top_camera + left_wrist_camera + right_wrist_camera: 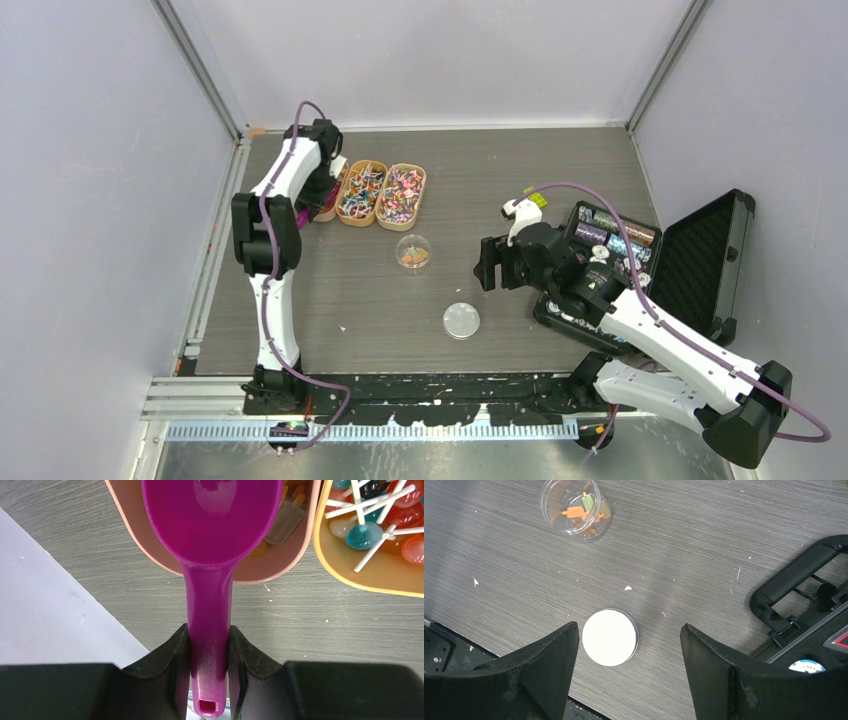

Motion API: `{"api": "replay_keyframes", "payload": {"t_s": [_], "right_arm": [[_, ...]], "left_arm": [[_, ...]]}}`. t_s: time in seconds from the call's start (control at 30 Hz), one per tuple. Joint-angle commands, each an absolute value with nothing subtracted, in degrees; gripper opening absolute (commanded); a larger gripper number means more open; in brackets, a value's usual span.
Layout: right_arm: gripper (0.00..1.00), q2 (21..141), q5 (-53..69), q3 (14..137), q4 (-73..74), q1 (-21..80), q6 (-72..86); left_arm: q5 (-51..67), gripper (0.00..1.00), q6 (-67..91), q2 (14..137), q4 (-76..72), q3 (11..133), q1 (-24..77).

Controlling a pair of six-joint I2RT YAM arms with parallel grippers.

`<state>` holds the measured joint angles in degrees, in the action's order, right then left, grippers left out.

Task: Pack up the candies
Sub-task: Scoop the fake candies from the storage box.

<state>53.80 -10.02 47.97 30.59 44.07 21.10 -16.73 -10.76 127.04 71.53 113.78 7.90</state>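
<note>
My left gripper (209, 645) is shut on the handle of a magenta scoop (210, 530). Its empty bowl hangs over a pink oval tray (280, 570) that holds orange candies (286, 514). In the top view this gripper (320, 192) is at the back left, beside two tan trays (361, 215) of mixed candies (400, 192). A clear round tub (413, 252) holds a few orange candies (579, 512). Its white lid (610, 637) lies flat on the table. My right gripper (629, 645) is open and empty, above the table just right of the lid.
A second tray (380, 580) with lollipops (362, 532) sits right of the pink one. An open black case (700, 260) of poker chips (610, 235) lies at the right, under my right arm. The cell wall stands close behind and left of the left arm.
</note>
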Motion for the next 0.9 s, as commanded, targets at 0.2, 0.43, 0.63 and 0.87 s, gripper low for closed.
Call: {"api": "replay_keyframes", "payload": {"t_s": [0.2, 0.43, 0.63, 0.87], "right_arm": [[0.78, 51.7, -11.3, 48.2, 28.2, 44.1, 20.5], [0.78, 51.7, -11.2, 48.1, 27.6, 44.1, 20.5], [0.78, 51.7, -11.3, 48.0, 27.6, 44.1, 20.5], [0.78, 51.3, -11.3, 48.5, 27.7, 44.1, 20.3]], "left_arm": [[-17.7, 0.0, -11.4, 123.8, 68.4, 114.2, 8.2], [-18.3, 0.0, -11.5, 125.0, 69.1, 115.1, 8.2], [-18.3, 0.0, -11.3, 124.5, 66.3, 112.7, 8.2], [-18.1, 0.0, -10.8, 122.9, 63.2, 111.2, 8.2]]}}
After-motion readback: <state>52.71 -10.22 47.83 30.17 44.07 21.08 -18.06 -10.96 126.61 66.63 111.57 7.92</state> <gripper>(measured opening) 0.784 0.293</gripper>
